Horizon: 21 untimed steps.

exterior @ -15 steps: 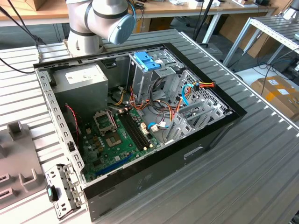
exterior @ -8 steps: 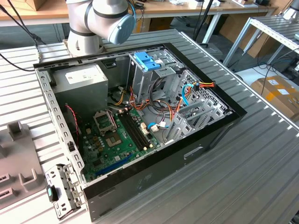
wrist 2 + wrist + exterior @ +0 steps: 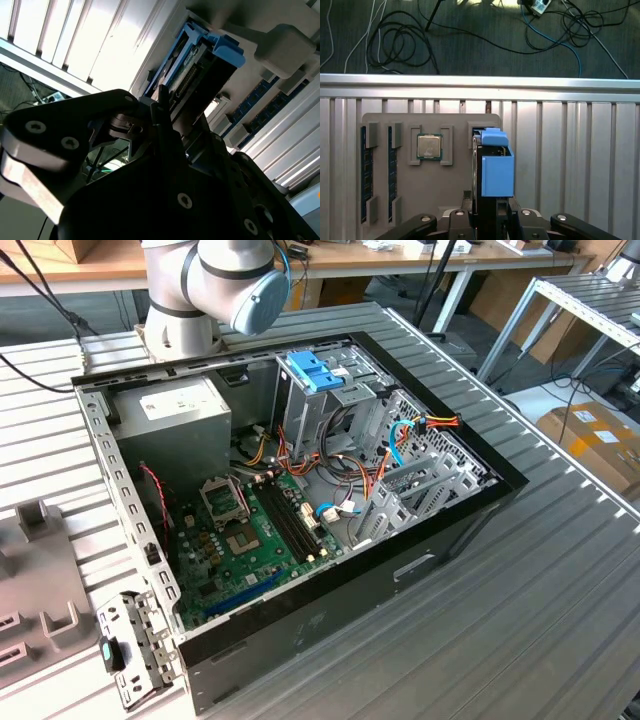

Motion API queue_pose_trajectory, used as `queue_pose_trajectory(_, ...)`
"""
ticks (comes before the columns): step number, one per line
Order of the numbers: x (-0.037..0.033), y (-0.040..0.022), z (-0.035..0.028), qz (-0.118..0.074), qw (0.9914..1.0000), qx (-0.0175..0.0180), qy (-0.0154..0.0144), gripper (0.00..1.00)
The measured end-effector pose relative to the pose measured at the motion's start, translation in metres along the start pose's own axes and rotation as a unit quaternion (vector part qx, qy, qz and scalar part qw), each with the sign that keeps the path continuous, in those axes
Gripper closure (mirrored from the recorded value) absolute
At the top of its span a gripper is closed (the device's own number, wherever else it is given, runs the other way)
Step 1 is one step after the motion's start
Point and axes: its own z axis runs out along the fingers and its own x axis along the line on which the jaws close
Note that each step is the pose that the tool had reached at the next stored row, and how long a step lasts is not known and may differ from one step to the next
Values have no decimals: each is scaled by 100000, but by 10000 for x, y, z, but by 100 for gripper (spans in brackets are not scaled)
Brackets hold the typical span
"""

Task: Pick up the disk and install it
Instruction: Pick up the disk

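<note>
Fingers of the black metal gripper [image 3: 489,199] are closed on the disk [image 3: 496,170], a flat silver-grey metal hard drive with blue plastic side rails. They press on its two big flat sides. The disk stands up on its thin edge over a flat grey plastic tray [image 3: 455,200], at a slot just beside a small square silver chip [image 3: 429,147]. I cannot tell if the disk is lifted out of the slot or is touching it. I think the disk is hard and stiff and a bit heavy for how small it is. Its smooth metal could slip, and a bump could break what is inside. The flat sides look like the best place to hold, because the blue rails look thin and bendy. The tray lies on a silver metal table with long ribs [image 3: 570,150]. In the exterior view an open black computer case [image 3: 420,550] sits on a ribbed table too. Past the table edge is a dark floor with loose cables [image 3: 395,45].
</note>
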Motion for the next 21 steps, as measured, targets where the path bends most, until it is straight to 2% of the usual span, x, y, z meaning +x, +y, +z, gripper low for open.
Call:
queue_pose_trajectory(6,0,0,-26,2,100000,-14,8,65)
queue_pose_trajectory(9,0,-1,-99,1,100000,18,0,65)
queue_pose_trajectory(13,0,-2,-246,0,100000,79,14,65)
queue_pose_trajectory(15,0,-2,-284,1,100000,96,27,65)
queue_pose_trajectory(17,0,-3,-353,-1,100000,124,93,65)
queue_pose_trajectory(21,-1,-4,-380,-2,100000,140,171,65)
